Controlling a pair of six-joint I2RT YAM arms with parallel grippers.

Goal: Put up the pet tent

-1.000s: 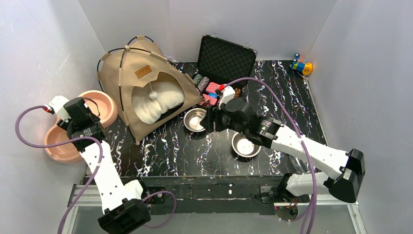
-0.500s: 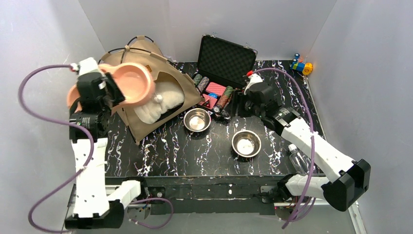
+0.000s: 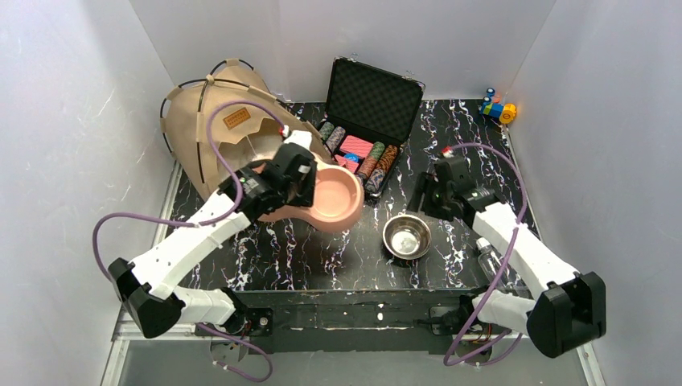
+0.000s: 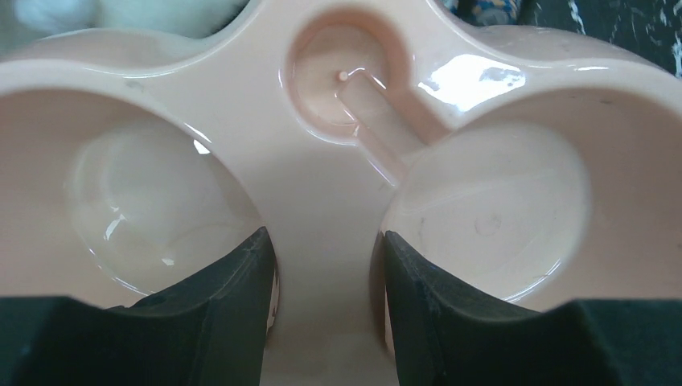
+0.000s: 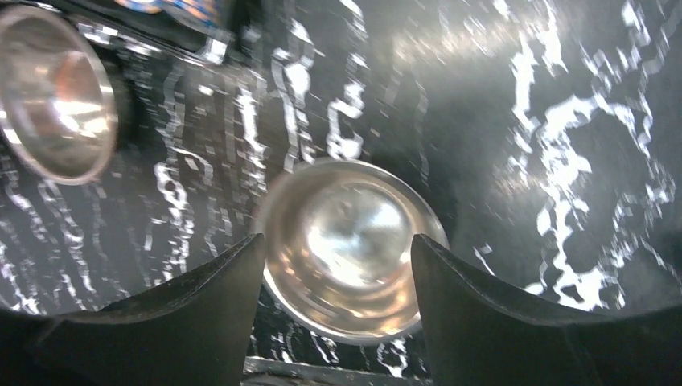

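Note:
The pet tent [image 3: 211, 112], tan canvas with black poles and a brown label, stands at the back left. My left arm crosses its entrance and hides most of it. My left gripper [image 3: 308, 185] is shut on the pink double dish [image 3: 336, 198], held just in front of the tent. In the left wrist view the gripper [image 4: 326, 277] pinches the narrow bridge of the pink double dish [image 4: 338, 161] between its two hollows. My right gripper [image 3: 426, 195] hangs open over the table at the right. Below it is a steel bowl [image 5: 350, 241], which it does not touch.
An open black case [image 3: 371, 96] with poker chips stands behind the dish. One steel bowl [image 3: 406, 236] sits at centre right; a second steel bowl [image 5: 56, 96] shows in the right wrist view. A clear bottle [image 3: 489, 256] lies near the right arm, a toy [image 3: 499, 109] in the back right corner.
My left arm has swung the pink double dish from the far left, over the tent, to the spot in front of it. My right gripper has drawn back to the right and opened wider.

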